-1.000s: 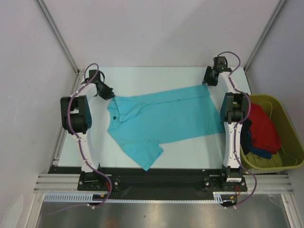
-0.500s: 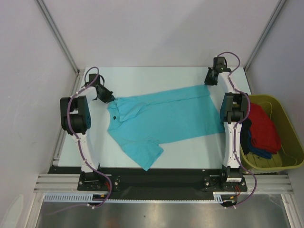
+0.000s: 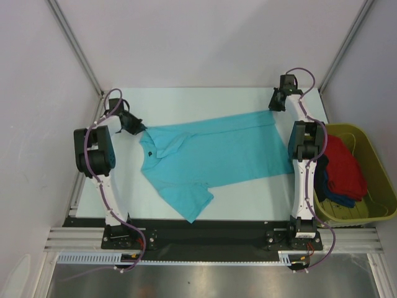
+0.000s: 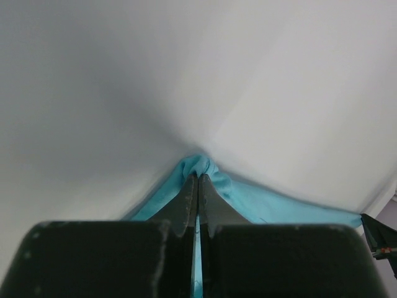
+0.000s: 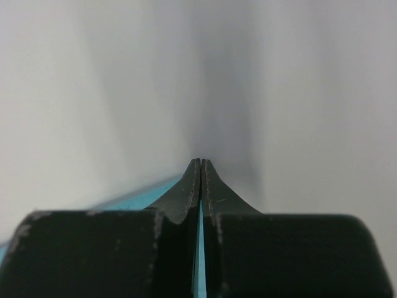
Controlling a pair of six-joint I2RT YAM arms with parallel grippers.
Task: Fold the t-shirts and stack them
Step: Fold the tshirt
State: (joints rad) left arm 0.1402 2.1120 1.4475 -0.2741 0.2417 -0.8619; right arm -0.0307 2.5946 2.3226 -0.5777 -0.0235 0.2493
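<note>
turquoise t-shirt point(image 3: 217, 155) pinched by left gripper point(image 4: 198, 177), right gripper point(image 5: 201, 164) (both clamped)

dark blue shirt point(image 3: 332, 197) in tub point(image 3: 376, 186) | part hid by R arm point(image 3: 304, 167)

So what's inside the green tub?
In the tub, a red shirt lies on top, with a dark blue one peeking out below it. Anything underneath them is covered.

Bright diffuse light, faint shadows. Overhead sharp; wrist backgrounds blurred; left pincer point(image 4: 198, 179) underlit, dark.
</note>
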